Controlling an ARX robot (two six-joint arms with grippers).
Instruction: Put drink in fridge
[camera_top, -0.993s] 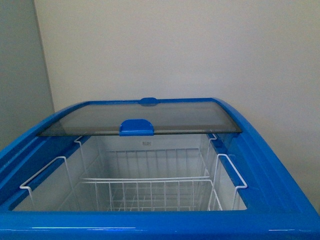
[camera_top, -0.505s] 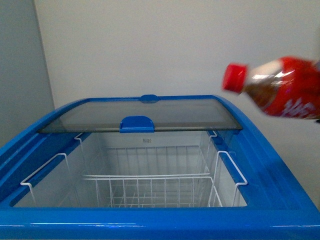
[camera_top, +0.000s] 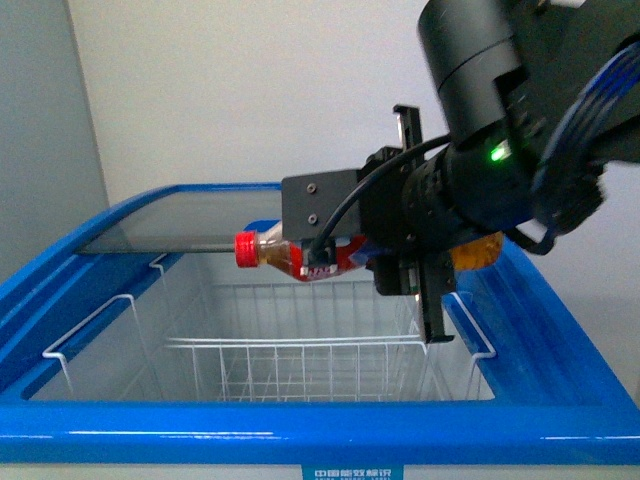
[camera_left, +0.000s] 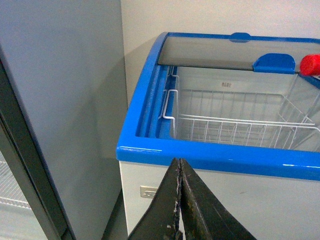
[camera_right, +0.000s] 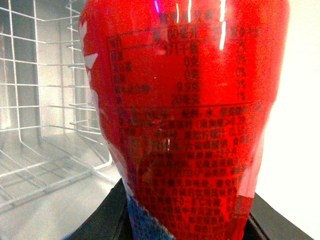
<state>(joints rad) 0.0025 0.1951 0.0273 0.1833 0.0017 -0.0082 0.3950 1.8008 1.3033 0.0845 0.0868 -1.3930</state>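
Clamped around the drink (camera_top: 300, 258), the right gripper (camera_top: 415, 245) holds the bottle on its side above the open part of the fridge (camera_top: 300, 440). In the front view the red cap points toward the robot's left, and the amber-filled base pokes out on the far side of the black gripper body. The bottle hangs in the air, clear of the wire baskets (camera_top: 300, 370) below it and level with the front edge of the glass lid (camera_top: 150, 235). That lid covers only the rear part of the opening, so the white interior in front of it lies exposed.

From the right wrist view, the drink (camera_right: 185, 115) fills nearly the whole picture. Its red label with small printed text is close to the lens, dark gripper parts show at its foot, and wire basket bars (camera_right: 45, 100) lie beyond it.

Seen from the left wrist view, the left gripper (camera_left: 179, 170) has its 2 fingers pressed together with nothing between them. It sits low in front of the fridge (camera_left: 200, 152), outside the blue rim. The blue lid handle (camera_left: 273, 63) shows at the lid's front edge, with the drink's red cap (camera_left: 310, 65) just beside it. A tall grey cabinet (camera_left: 60, 100) stands next to the fridge.
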